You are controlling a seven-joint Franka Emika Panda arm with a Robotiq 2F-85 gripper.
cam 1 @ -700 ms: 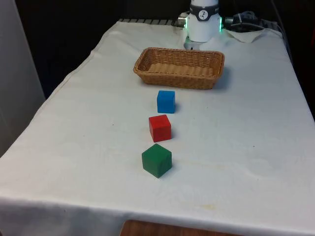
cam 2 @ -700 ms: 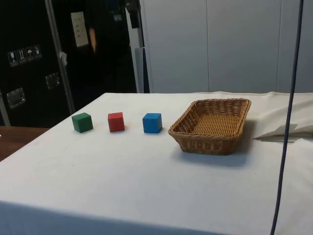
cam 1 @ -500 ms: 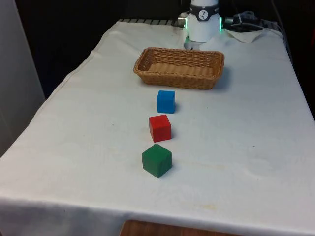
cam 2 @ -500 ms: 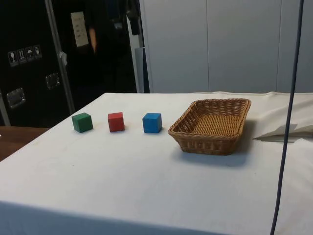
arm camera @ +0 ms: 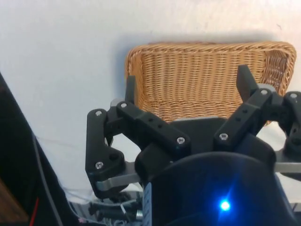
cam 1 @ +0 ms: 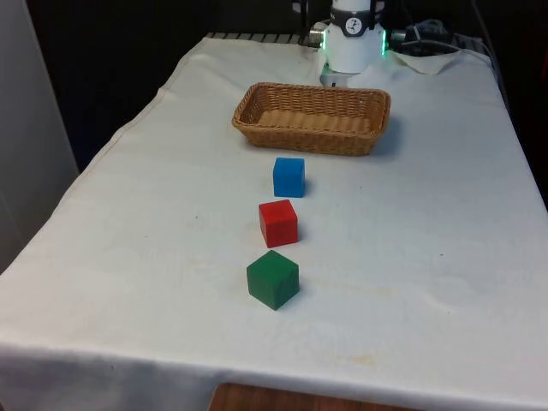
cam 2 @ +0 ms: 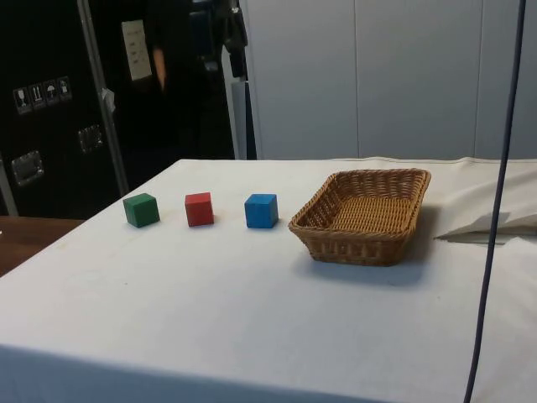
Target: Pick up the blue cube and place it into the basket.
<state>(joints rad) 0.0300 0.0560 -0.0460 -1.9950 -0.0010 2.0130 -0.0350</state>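
Front view looks down the table's length from its near end, high and tilted down; side view stands low off one long edge, facing across. Both share the basket (cam 1: pixel 312 117) and the row of cubes: blue cube (cam 1: pixel 288 176), red cube (cam 1: pixel 278 223), green cube (cam 1: pixel 272 278). Wrist view looks straight down, high over the basket.

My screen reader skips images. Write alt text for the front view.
Green cube, red cube and blue cube stand apart in a line on a white tablecloth, the blue one nearest an empty wicker basket.
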